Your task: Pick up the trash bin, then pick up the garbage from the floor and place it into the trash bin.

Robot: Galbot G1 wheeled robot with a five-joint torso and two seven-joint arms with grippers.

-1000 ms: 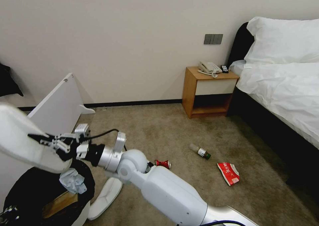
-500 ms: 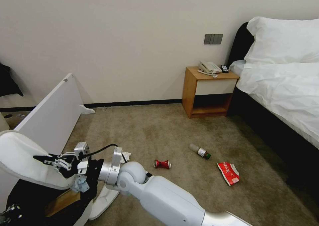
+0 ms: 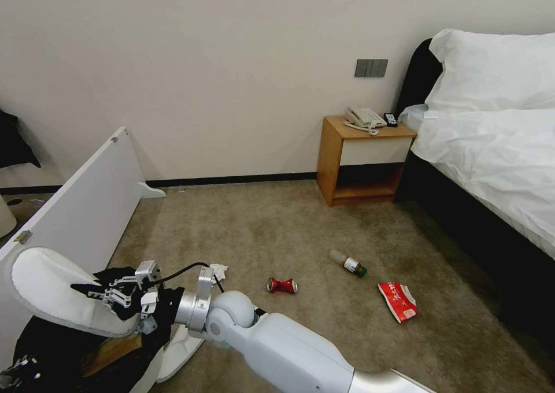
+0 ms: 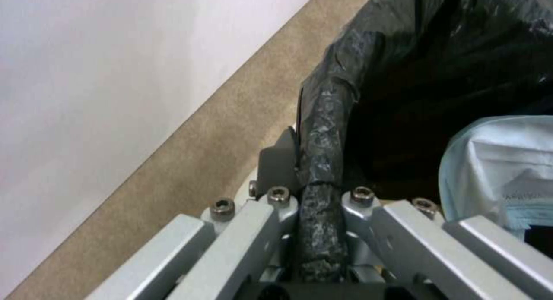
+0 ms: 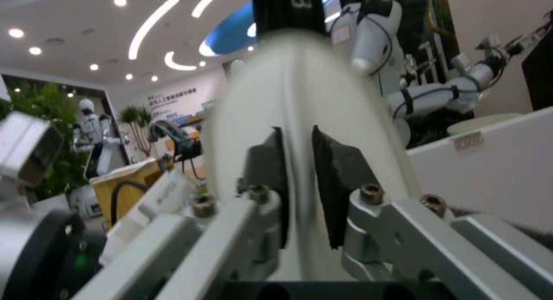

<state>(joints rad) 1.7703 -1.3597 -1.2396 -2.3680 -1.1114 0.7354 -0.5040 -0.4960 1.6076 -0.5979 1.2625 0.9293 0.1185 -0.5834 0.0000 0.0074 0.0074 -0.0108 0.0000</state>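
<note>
The trash bin point(image 3: 52, 347), lined with a black bag, is at the lower left of the head view. My left gripper point(image 4: 316, 192) is shut on its bagged rim point(image 4: 325, 118). My right gripper point(image 3: 113, 293) reaches across from the right and is opening on a white slipper point(image 3: 46, 286), held tilted just above the bin's mouth. In the right wrist view the pads point(image 5: 337, 162) stand apart on either side of a ridge along the slipper's middle. Brown cardboard point(image 3: 110, 351) and a pale tissue point(image 4: 501, 162) lie inside the bin. On the carpet are another slipper point(image 3: 180, 351), a tissue point(image 3: 218, 271), a crushed red can point(image 3: 282, 285), a bottle point(image 3: 348, 263) and a red packet point(image 3: 398, 301).
A white board point(image 3: 87, 208) leans close on the left of the bin. A wooden nightstand point(image 3: 364, 162) with a phone stands against the far wall, and a bed point(image 3: 491, 150) fills the right side. Open carpet lies between them.
My right gripper has come down and slightly right with the slipper, from above the board's edge to just over the bin's mouth. The litter on the floor has not moved.
</note>
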